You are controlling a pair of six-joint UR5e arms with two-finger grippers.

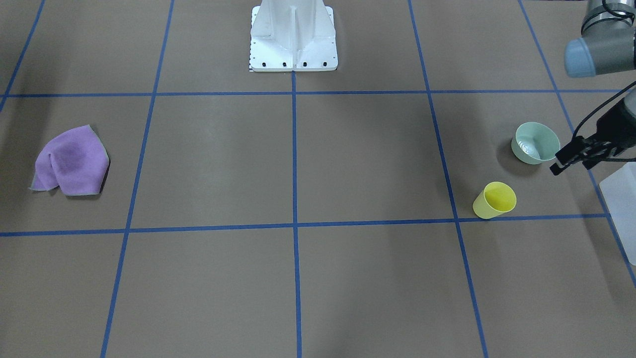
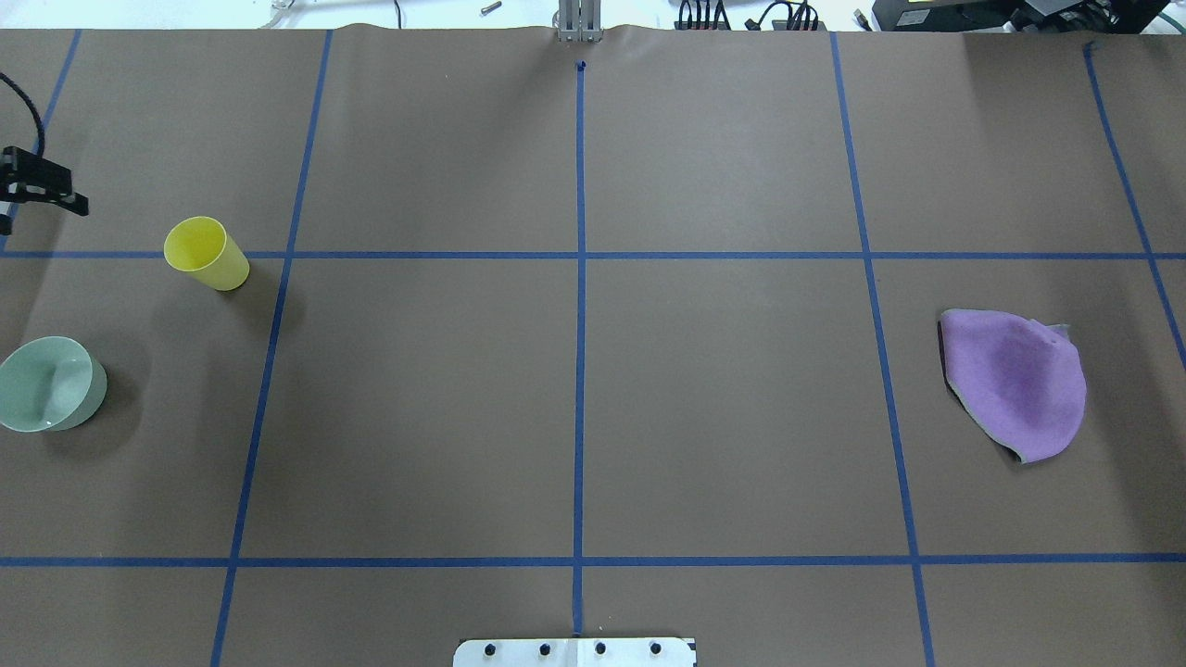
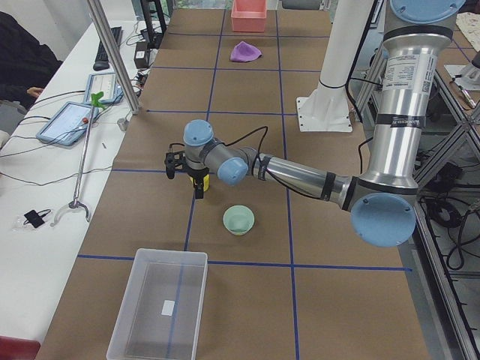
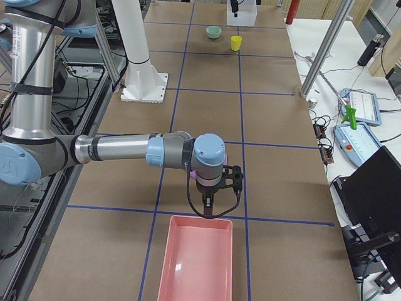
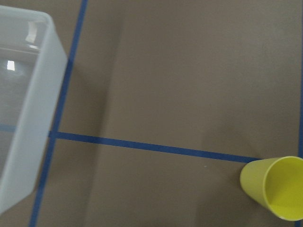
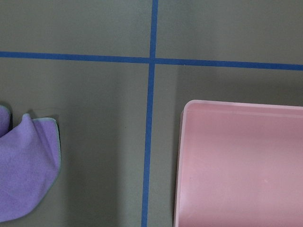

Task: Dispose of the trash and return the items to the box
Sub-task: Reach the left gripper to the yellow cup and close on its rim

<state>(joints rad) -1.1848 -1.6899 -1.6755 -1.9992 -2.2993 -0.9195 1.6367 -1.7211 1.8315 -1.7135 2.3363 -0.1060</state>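
Note:
The yellow cup [image 1: 494, 200] stands upright on the brown table, with the mint-green bowl [image 1: 535, 143] upright a little nearer the robot's base. The translucent white box [image 3: 127, 300] stands empty at the table's left end. Its corner also shows in the left wrist view [image 5: 42, 109], as does the cup [image 5: 277, 191]. My left gripper [image 1: 559, 166] hovers above the table between cup, bowl and box. It looks open and holds nothing. My right gripper [image 4: 207, 204] shows only in the exterior right view, so I cannot tell whether it is open or shut.
A crumpled purple cloth [image 2: 1015, 380] lies on the table's right side, also in the right wrist view [image 6: 23, 175]. A pink bin [image 6: 182, 156] stands empty at the table's right end. The white robot base [image 1: 293, 44] stands at the table's middle.

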